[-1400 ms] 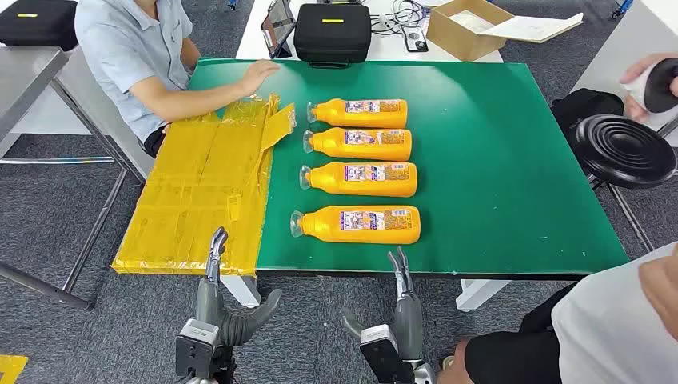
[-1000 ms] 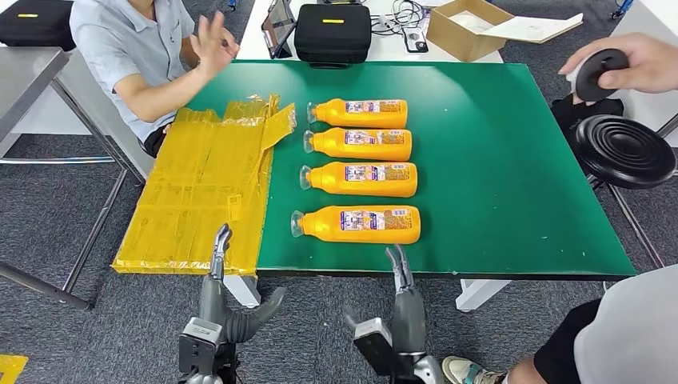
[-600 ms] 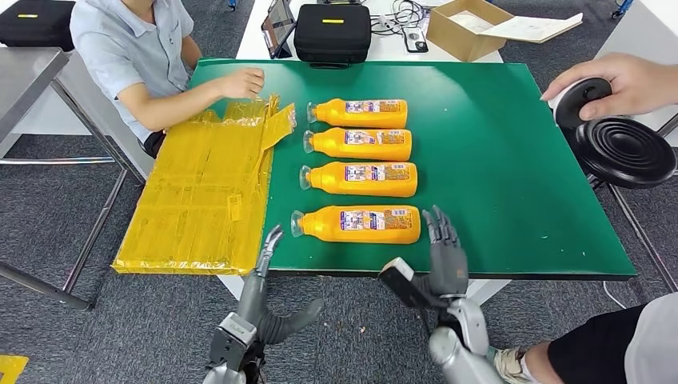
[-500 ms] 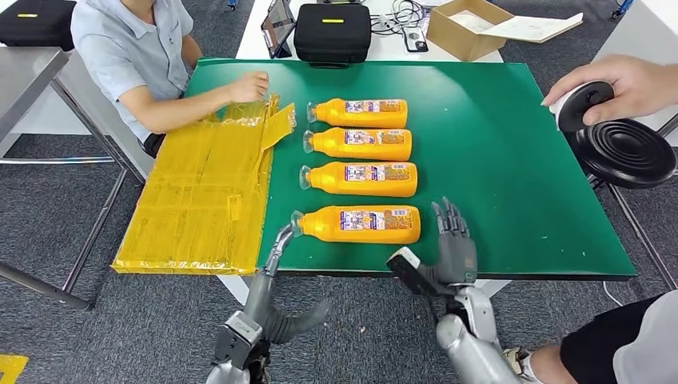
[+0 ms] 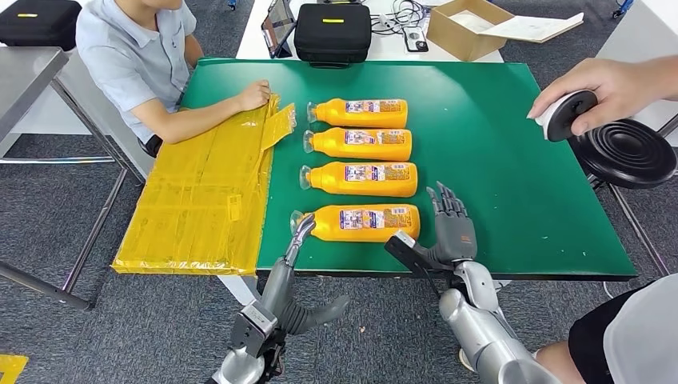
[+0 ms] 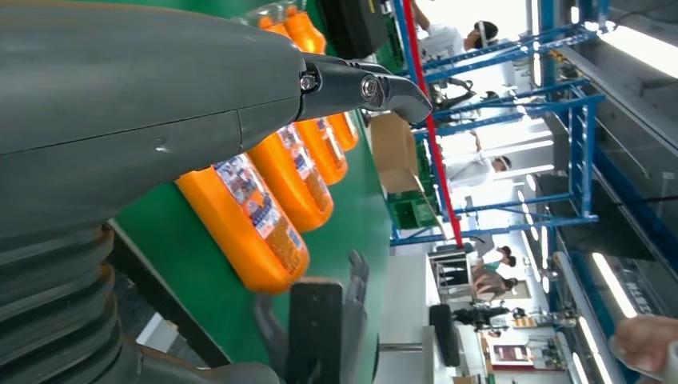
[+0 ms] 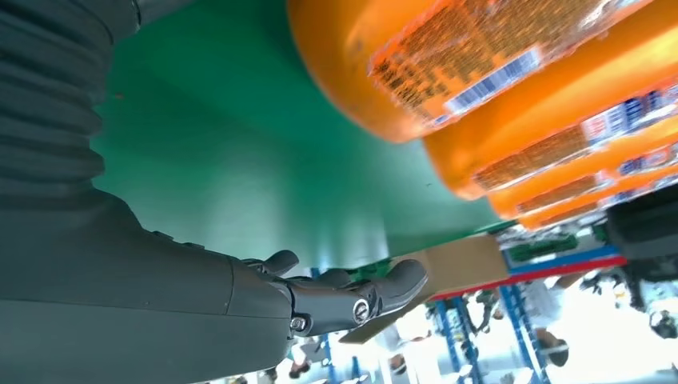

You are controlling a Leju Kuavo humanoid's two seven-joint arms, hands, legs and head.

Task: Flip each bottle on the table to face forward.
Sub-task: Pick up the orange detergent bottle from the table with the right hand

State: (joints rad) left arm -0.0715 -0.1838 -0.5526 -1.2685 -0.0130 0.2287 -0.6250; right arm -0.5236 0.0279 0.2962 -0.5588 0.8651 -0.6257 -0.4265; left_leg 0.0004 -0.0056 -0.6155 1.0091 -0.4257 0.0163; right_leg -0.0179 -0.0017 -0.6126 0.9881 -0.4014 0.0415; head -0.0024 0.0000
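Several orange bottles lie on their sides in a column on the green table (image 5: 512, 152), caps to the left, labels up. The nearest bottle (image 5: 364, 223) lies close to the front edge; behind it are a second (image 5: 364, 179), a third (image 5: 361, 144) and the farthest (image 5: 361, 113). My left hand (image 5: 297, 240) reaches up to the nearest bottle's cap end, fingers extended, holding nothing. My right hand (image 5: 449, 228) stands open just right of that bottle's base, not touching it. The left wrist view shows the nearest bottle (image 6: 244, 220); the right wrist view shows its base (image 7: 416, 64).
A yellow plastic sheet (image 5: 204, 192) covers the table's left side, with a seated person's hand (image 5: 254, 94) on it. Another person's hand (image 5: 596, 92) holds a black disc at the right, above a black stool (image 5: 628, 152). A black case (image 5: 332, 32) and cardboard box (image 5: 468, 28) sit behind.
Both my hands moved forward from the table's front edge to either end of the nearest bottle. The seated person's hand settled on the yellow sheet; the other person's hand with the disc moved in.
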